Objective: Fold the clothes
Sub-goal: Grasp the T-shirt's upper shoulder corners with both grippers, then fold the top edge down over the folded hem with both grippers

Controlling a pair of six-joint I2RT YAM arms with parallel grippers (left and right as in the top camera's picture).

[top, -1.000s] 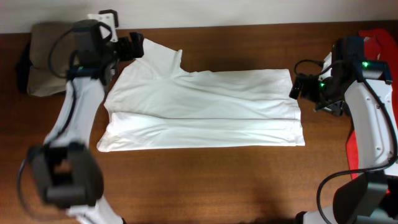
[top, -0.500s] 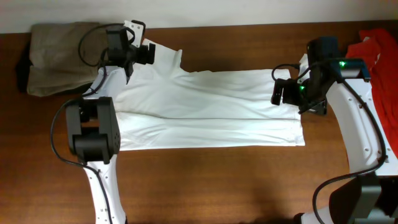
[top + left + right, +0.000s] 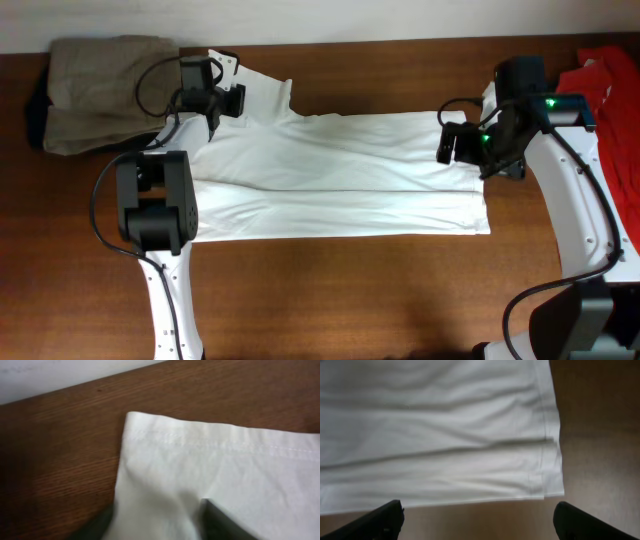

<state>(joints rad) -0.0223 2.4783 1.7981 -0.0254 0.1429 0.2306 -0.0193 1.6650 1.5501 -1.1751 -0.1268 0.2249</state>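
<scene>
Wooden bench (image 3: pixel 330 290) carries the white shirt (image 3: pixel 330 170), which lies flat across its middle with a long crease running along its length. Khaki trousers (image 3: pixel 90 90) sit just off the shirt's sleeve end and a red garment (image 3: pixel 600 80) lies beyond its hem end.

The shirt looks thin, light and limp. It will likely drape, wrinkle and slide on the wood rather than hold a shape, so stitched edges and corners seem the best places to pinch it, taking all layers together.

The right end effector (image 3: pixel 455 145) hovers by the shirt's near hem corner with its fingers spread wide, holding nothing. The left end effector (image 3: pixel 155 520) is at the shirt's far sleeve, fingers (image 3: pixel 222 522) partly apart with sleeve cloth bunched between them. I cannot tell whether they pinch it.
</scene>
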